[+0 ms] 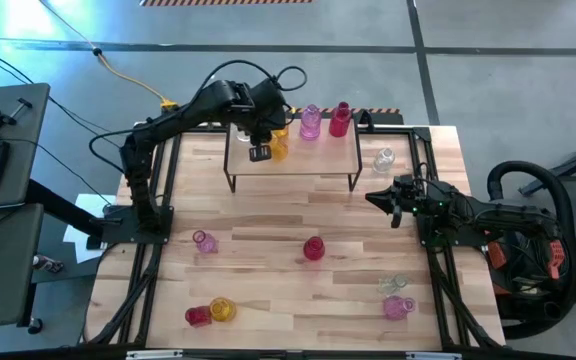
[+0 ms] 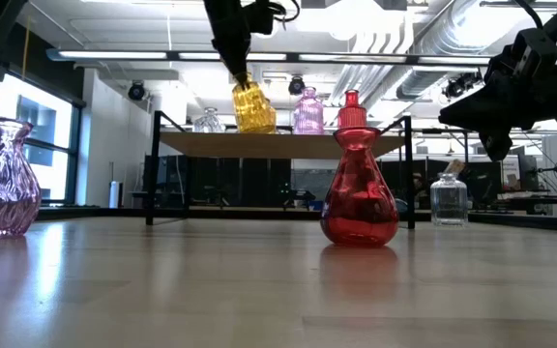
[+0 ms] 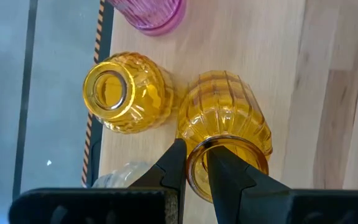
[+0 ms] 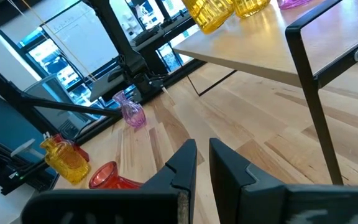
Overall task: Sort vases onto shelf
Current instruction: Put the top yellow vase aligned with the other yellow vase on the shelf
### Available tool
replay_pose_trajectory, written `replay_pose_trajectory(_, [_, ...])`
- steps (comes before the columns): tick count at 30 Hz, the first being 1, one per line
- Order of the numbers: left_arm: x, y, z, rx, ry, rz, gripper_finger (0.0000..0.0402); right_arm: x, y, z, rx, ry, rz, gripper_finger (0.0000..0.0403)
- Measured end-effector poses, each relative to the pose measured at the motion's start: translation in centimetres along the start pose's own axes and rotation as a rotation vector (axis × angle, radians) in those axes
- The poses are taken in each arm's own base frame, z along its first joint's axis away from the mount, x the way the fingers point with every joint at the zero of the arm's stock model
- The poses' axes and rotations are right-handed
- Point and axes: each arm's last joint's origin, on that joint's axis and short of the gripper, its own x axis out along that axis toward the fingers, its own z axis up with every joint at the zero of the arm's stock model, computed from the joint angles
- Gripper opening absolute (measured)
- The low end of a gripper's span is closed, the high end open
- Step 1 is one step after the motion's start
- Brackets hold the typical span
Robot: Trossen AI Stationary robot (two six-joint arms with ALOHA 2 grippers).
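Fingers of the left gripper [image 3: 194, 163] pinch the rim of an amber vase [image 3: 229, 118], tilted on the shelf [image 1: 318, 160] beside a second amber vase [image 3: 126, 93] — pink and red ones stand further along. Right gripper [image 1: 393, 200] hangs closed and empty above the table [image 1: 268, 290], near the shelf's end.

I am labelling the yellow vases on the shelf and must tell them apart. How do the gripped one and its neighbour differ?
The gripped yellow vase has its rim pinched by the left tool; the neighbouring yellow vase stands free. The gripped vase has lengthwise ribs, while the neighbour has a rounder, quilted-looking body. Both are amber-yellow glass, close together on the shelf.
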Motion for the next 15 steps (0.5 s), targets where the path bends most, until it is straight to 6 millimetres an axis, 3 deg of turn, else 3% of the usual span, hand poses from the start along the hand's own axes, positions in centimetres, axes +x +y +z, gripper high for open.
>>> replay_pose_trajectory(15, [0.00, 0.05, 0.14, -0.004, -0.015, 0.005, 0.0074, 0.00, 0.00, 0.00, 0.000, 0.000, 0.000, 0.0028])
